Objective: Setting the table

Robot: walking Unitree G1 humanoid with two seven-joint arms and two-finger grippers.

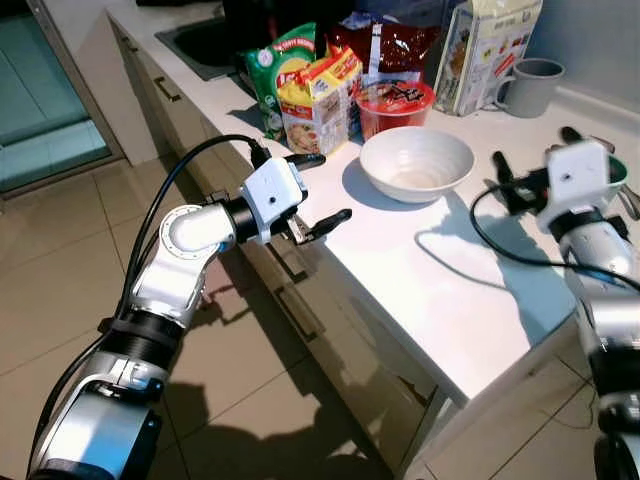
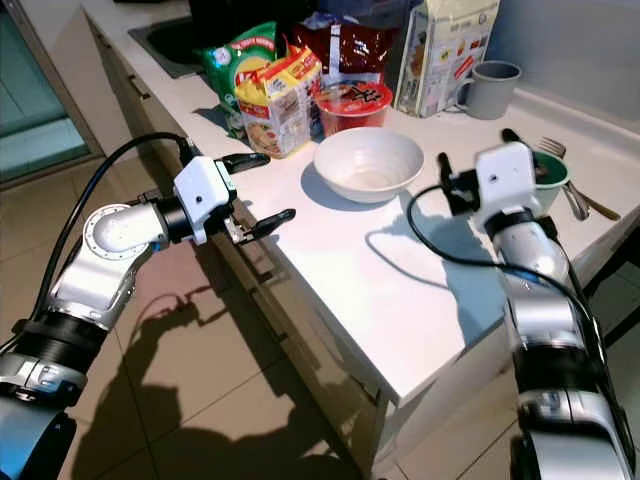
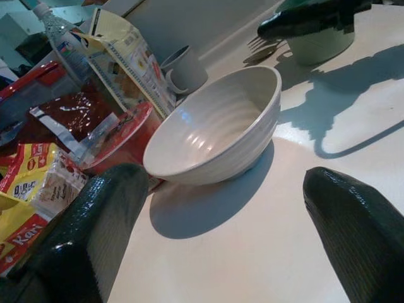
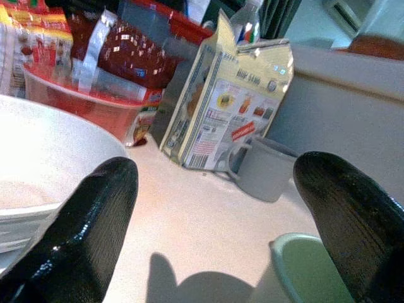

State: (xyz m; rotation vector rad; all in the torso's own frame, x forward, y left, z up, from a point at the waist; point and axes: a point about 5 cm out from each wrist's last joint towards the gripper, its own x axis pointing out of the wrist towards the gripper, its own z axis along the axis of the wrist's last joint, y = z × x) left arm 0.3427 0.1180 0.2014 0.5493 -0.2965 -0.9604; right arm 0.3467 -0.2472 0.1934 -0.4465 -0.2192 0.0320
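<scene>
- Your white bowl point(image 1: 416, 163) sits upright on the white table point(image 1: 450, 290), near the middle, just in front of the red noodle cup point(image 1: 394, 104) and the yellow noodle packets point(image 1: 318, 98).
- Judge the bowl rigid, glazed and probably slippery — breakable if it slides off the edge. Take it at the rim, one finger inside and one outside; the curved wall gives little purchase.
- It looks empty; a faint pinkish tint shows at the bottom, but you cannot tell whether that is residue or reflection.
- Your left tool point(image 1: 312, 192) hangs released at the table's front edge, fingers spread wide and pointing at the bowl, holding nothing.
- Your right tool point(image 2: 478, 160) hovers over the table between the bowl and the green cup point(image 2: 551, 178) — fingers apart, empty.
- The green cup has cutlery lying beside it; its contents are hidden.
- The grey mug point(image 1: 530, 86) stands farther back beside a tall paper bag point(image 1: 486, 52), inside unseen.
</scene>
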